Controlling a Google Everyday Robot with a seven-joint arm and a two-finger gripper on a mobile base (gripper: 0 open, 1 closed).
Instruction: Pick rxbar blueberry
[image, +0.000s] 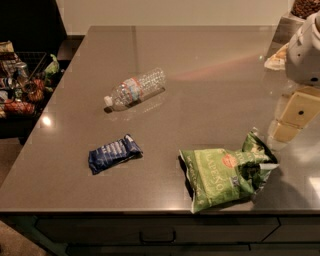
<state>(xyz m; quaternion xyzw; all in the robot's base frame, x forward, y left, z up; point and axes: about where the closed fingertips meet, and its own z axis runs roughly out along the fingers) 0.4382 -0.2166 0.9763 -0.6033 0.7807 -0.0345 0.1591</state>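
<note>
The rxbar blueberry (114, 153) is a small flat dark-blue wrapper with pale lettering. It lies on the grey countertop (200, 60) near the front edge, left of centre. My gripper (292, 120) shows as pale cream blocks under the white arm housing (304, 50) at the right edge. It hangs above the table, just beyond the right end of the green bag and far to the right of the bar. Nothing shows held in it.
A large green chip bag (225, 172) lies at the front right. A clear plastic water bottle (135, 89) lies on its side behind the bar. A wire basket of snacks (22, 82) stands off the table's left edge. Drawers run below the front edge.
</note>
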